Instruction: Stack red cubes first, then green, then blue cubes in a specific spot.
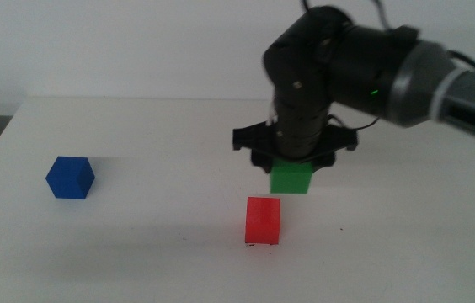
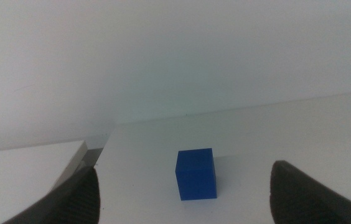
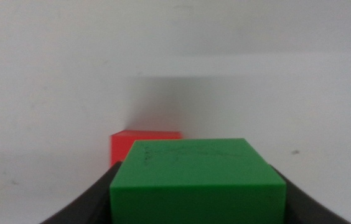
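1. Above the tabletop point(image 1: 136, 252) centre, the right tool point(image 1: 292, 168) is grasping the green cube point(image 1: 291, 178) between its jaws, carrying it clear of the surface.
2. Red cube point(image 1: 263, 220) is sitting on the tabletop just in front of and below the green one; dark marks are showing at its base, likely the specific spot, though too small to confirm.
3. Blue cube point(image 1: 70, 177) is waiting well apart on the left side.
4. Left tool point(image 2: 182, 193) is idling near the bottom edge, jaws spread wide, facing the blue cube.
5. Step in hand, judging by layout: second layer. Next move is calling for centring green squarely over red, lowering flat, then releasing.
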